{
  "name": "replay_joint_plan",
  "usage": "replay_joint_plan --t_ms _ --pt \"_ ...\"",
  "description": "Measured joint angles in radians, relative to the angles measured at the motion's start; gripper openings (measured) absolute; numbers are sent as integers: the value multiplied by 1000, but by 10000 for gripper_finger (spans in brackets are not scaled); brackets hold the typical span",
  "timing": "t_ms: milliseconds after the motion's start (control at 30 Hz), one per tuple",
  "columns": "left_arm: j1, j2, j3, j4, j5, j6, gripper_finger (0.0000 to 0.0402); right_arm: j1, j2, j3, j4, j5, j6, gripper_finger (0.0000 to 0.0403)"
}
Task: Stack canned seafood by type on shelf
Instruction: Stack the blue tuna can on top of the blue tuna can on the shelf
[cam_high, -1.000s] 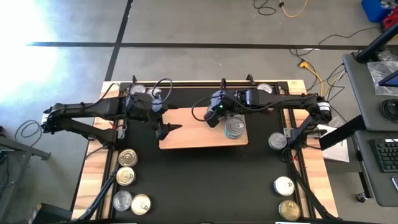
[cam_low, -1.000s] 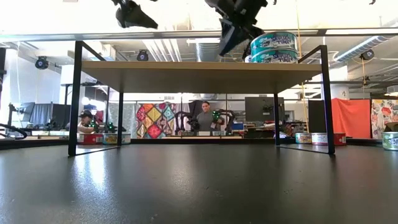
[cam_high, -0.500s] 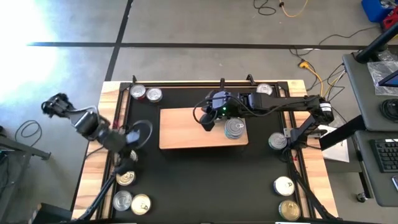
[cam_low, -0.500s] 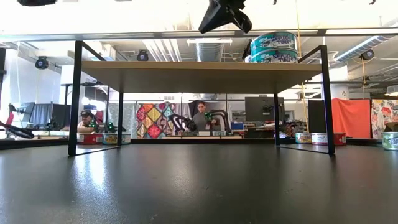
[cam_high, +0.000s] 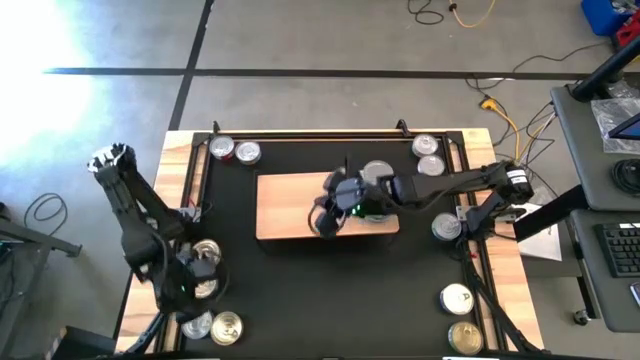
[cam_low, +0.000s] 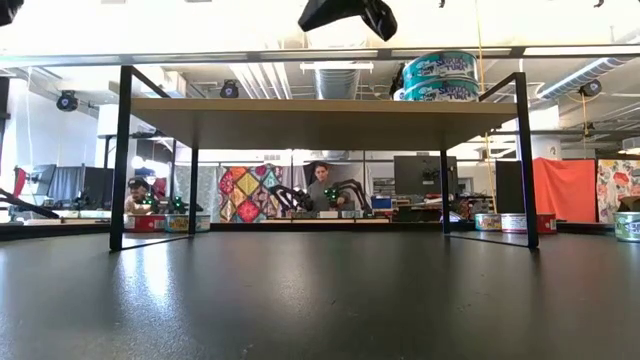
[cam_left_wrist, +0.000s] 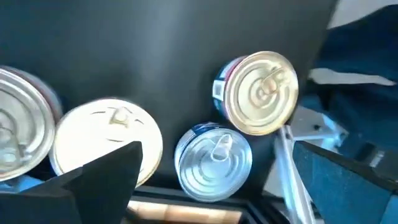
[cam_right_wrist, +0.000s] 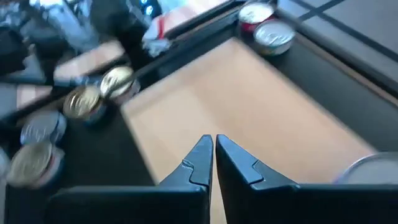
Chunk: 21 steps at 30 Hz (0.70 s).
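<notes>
L tool (cam_high: 185, 285) wide over tins (cam_high: 205, 252), partly hiding them; R tool (cam_right_wrist: 214, 144) closed, empty, above shelf (cam_high: 285, 210).

The right gripper (cam_right_wrist: 214, 163) has its two dark fingers (cam_right_wrist: 198, 163) pressed together, tips nearly touching, and nothing sits between them. Directly beyond the fingertips spreads the shelf (cam_right_wrist: 249, 106), a pale wood board. Far past the tips, off the board's far corner, rest two tins (cam_right_wrist: 267, 28). Off to one side of the fingers, on the black mat (cam_right_wrist: 118, 165), lie four more tins (cam_right_wrist: 74, 121), gold and silver lids up.
</notes>
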Motion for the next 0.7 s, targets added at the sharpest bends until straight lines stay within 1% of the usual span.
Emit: replay_joint_plan --t_ms 67,167,233,267,367,433,500,567,700 --pt "0 66 1 67 -13 -15 400 30 6 0 -4 0 0 12" --pt "1 174 20 166 -70 -21 400 77 6 0 -15 2 15 12" --pt "5 246 35 209 -81 -44 400 113 6 0 -15 5 24 12" --pt "8 282 38 214 -71 -75 400 135 6 0 -16 5 24 12" --pt "13 376 47 216 27 -156 395 212 5 0 -49 3 30 12" --pt "11 420 59 221 70 -188 390 272 5 0 -84 7 56 12" --pt "12 454 71 236 79 -211 385 332 5 0 -118 36 68 12" --pt "30 481 80 235 78 -227 382 390 5 0 -146 88 94 12" --pt "84 519 89 208 77 -215 378 480 4 0 -197 196 196 12"
